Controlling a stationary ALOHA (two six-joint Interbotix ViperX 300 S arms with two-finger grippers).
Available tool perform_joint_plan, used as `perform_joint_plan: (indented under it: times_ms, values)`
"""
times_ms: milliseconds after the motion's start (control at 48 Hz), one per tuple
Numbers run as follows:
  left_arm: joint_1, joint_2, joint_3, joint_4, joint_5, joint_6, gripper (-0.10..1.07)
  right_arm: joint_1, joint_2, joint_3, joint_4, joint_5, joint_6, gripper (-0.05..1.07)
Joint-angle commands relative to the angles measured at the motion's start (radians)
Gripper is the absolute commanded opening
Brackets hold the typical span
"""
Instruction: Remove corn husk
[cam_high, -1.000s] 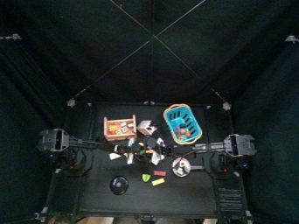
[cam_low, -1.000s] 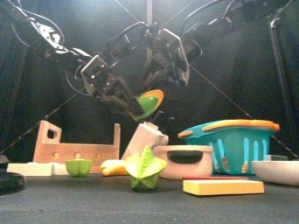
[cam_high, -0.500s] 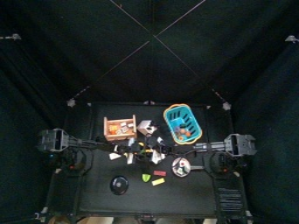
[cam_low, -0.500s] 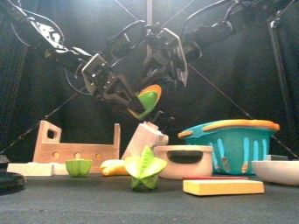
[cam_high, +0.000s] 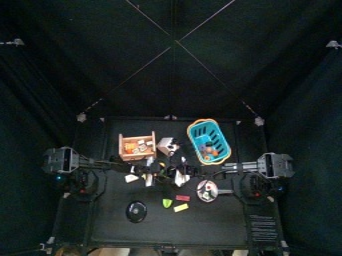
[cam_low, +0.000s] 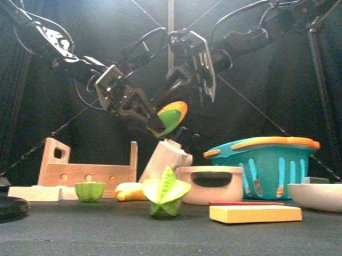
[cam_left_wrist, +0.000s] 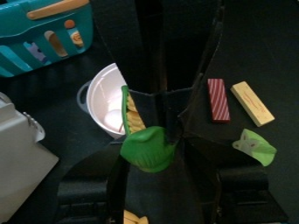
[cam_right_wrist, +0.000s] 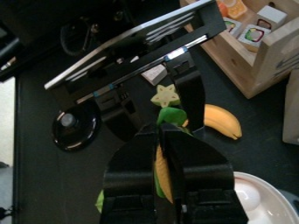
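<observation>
From above, my two arms meet over the middle of the table (cam_high: 100, 235), and the corn and my jaws are too small there to make out. The blue basket (cam_high: 207, 141) lies beyond my right gripper, the wooden rack (cam_high: 136, 147) beyond my left.

From the front, my left gripper (cam_low: 150, 112) hangs in the air holding the corn cob (cam_low: 171, 116) up, its jaws spread wide around the corn's green lower end. My right gripper (cam_low: 190, 82) comes down from above, just over the cob. Below them stand a white bowl (cam_low: 211, 185) and a green star-shaped piece (cam_low: 166, 196).

At my left wrist, the corn husk (cam_left_wrist: 149, 149) sits between my jaws, the yellow cob running on away from them. Past my fingertips lie a dark red block (cam_left_wrist: 218, 97) and a tan block (cam_left_wrist: 253, 103).

At my right wrist, my jaws are pressed together on a strip of husk, the cob (cam_right_wrist: 162, 179) right beneath them. A banana (cam_right_wrist: 219, 122) lies beyond, on the table.
</observation>
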Motion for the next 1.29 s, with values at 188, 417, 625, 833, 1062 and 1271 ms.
perform_joint_plan:
  times_ms: [188, 417, 625, 833, 1062, 1271]
  values:
    - [-0.005, -0.009, -0.011, -0.002, -0.008, -0.002, 0.62, -0.043, -0.029, 0.005, 0.041, -0.020, -0.003, 0.28]
    - [-0.005, -0.009, -0.008, -0.002, -0.006, -0.002, 0.62, -0.061, -0.044, 0.035, 0.063, -0.086, -0.003, 0.28]
    - [-0.005, -0.009, -0.008, -0.002, -0.008, -0.002, 0.62, -0.075, -0.067, 0.069, 0.095, -0.149, -0.003, 0.28]
    - [-0.005, -0.009, -0.008, -0.002, -0.006, -0.002, 0.62, -0.084, -0.069, 0.081, 0.112, -0.198, -0.003, 0.28]
    - [-0.005, -0.009, -0.006, -0.002, -0.006, -0.002, 0.62, -0.092, -0.072, 0.081, 0.115, -0.207, -0.003, 0.28]
    - [-0.005, -0.009, -0.005, -0.002, -0.008, -0.002, 0.62, -0.098, -0.075, 0.087, 0.118, -0.207, -0.003, 0.28]
